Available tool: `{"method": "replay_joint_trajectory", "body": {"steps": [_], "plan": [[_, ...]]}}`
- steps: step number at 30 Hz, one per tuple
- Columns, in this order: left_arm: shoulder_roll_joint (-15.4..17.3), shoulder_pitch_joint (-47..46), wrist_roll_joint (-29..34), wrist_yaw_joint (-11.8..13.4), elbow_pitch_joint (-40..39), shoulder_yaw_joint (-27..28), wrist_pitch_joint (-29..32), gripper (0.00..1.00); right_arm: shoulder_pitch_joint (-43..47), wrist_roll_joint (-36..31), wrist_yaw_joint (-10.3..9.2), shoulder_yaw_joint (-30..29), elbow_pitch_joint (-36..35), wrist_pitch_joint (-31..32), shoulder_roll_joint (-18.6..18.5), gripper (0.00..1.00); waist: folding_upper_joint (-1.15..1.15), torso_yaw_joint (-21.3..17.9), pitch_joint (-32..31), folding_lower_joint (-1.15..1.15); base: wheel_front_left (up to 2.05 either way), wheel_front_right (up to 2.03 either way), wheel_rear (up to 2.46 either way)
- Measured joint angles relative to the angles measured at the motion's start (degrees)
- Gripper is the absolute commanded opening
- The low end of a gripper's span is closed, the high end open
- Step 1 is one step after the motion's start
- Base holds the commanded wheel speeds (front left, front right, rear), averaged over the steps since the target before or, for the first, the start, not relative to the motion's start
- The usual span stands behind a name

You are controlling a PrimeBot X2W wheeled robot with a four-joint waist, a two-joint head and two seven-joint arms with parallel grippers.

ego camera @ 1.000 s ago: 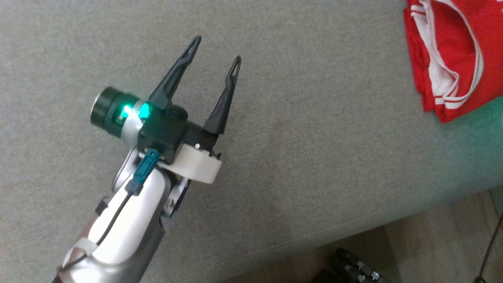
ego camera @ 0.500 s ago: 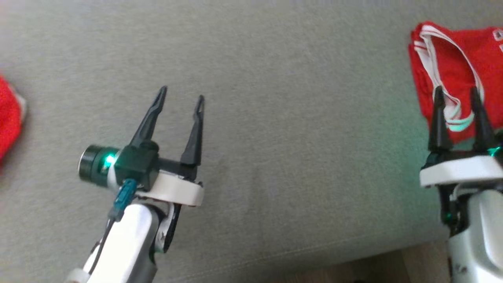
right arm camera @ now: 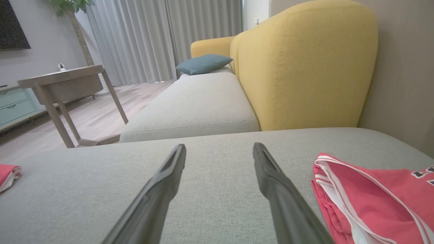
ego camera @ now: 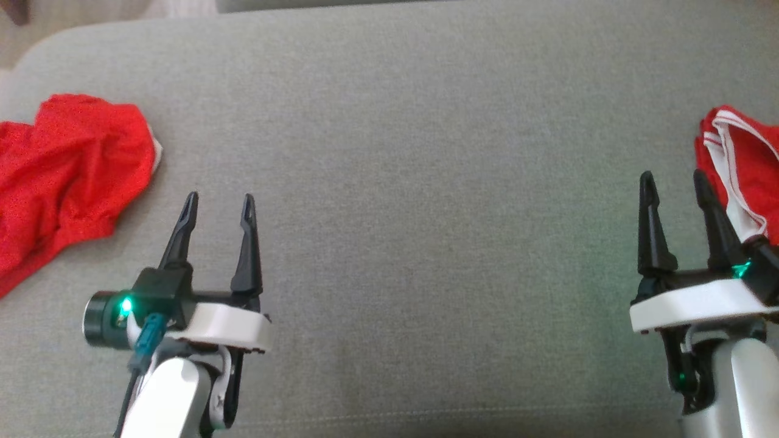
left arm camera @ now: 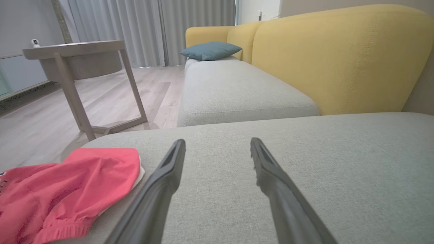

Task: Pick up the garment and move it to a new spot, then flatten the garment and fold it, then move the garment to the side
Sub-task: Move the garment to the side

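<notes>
Garment [ego camera: 67,164], red, crumpled: at the left end of the grey sofa seat [ego camera: 426,182], near the left gripper [ego camera: 220,199]. Item, left gripper: fingers spread, empty, above bare seat, tips just right of the heap. Item, right gripper [ego camera: 673,176]: spread, empty, just beside a folded shirt [ego camera: 745,152], red with white trim. Step judged: pick-up of the crumpled piece. Method advised: swing left over the heap, descend on a raised fold, pinch cloth only, not seat fabric; lift clear before carrying toward the middle.

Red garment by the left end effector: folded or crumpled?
Crumpled. The red garment lies bunched in loose wrinkles on the grey cushion, no flat layers.
</notes>
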Motion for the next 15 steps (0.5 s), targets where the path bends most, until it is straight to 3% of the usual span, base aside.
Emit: {"method": "replay_joint_trajectory", "body": {"steps": [15], "plan": [[1.2, 5.8, -0.9, -0.6, 1.8, 1.6, 0.0, 1.00, 9.8, -1.2, 0.00, -0.9, -5.3, 4.4, 1.3, 1.00, 0.00, 0.7, -6.5, 0.00, 0.00, 0.00, 0.00]]}}
